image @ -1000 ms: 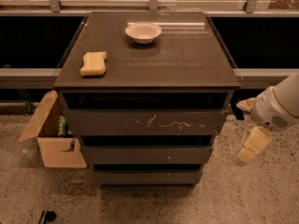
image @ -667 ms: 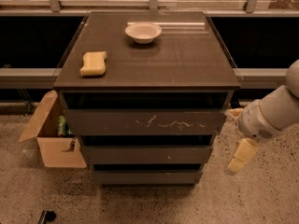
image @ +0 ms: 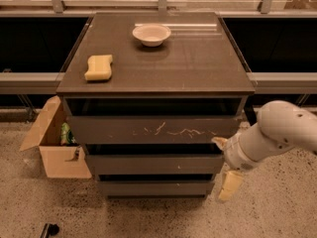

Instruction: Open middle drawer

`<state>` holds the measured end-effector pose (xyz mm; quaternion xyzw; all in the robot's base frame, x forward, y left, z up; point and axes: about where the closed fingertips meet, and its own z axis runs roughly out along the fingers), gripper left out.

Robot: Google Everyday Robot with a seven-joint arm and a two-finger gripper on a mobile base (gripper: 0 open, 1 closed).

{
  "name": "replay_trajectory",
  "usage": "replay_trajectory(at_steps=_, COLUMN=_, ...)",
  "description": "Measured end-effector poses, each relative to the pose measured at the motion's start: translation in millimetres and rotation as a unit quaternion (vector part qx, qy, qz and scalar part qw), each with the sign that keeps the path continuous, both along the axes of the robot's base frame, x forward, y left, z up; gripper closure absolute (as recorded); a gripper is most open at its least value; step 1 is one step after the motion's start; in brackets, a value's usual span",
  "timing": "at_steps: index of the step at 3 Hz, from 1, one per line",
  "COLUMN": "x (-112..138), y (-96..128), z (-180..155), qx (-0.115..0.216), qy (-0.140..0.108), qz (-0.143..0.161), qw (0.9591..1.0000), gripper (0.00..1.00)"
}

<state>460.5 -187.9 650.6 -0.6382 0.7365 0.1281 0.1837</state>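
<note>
Tabletop [image: 188, 68]: dark brown, carrying two items. A white bowl [image: 151, 34] stands upright near the rear edge, centre. A yellow sponge [image: 99, 67] lies flat at the left edge, well apart from the bowl.

Top drawer front [image: 156, 129]: white scratch marks across it. Bottom drawer front [image: 156, 187]: plain grey.

An open cardboard box [image: 54, 152] stands on the speckled floor [image: 148, 217], against the cabinet's left side. The end effector [image: 221, 168] hangs at the opposite, lower right corner.

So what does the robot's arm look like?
The arm is smooth, round and white, with tiny dark dots and a ringed wrist. Its gripper, low down beside the drawers, has two pale cream fingers. No cables show.
</note>
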Motion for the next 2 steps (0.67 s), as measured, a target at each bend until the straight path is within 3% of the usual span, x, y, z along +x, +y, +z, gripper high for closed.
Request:
replay_trajectory(at_steps=1, x=5.4, y=14.6, z=-43.9, qx=-0.007, qy=0.006, qz=0.018, qw=0.9998, gripper=0.00)
replay_trajectory(at_steps=2, x=11.5, y=29.4, z=-91.0, qx=0.013, qy=0.040, qz=0.032, qw=0.9986, gripper=0.00)
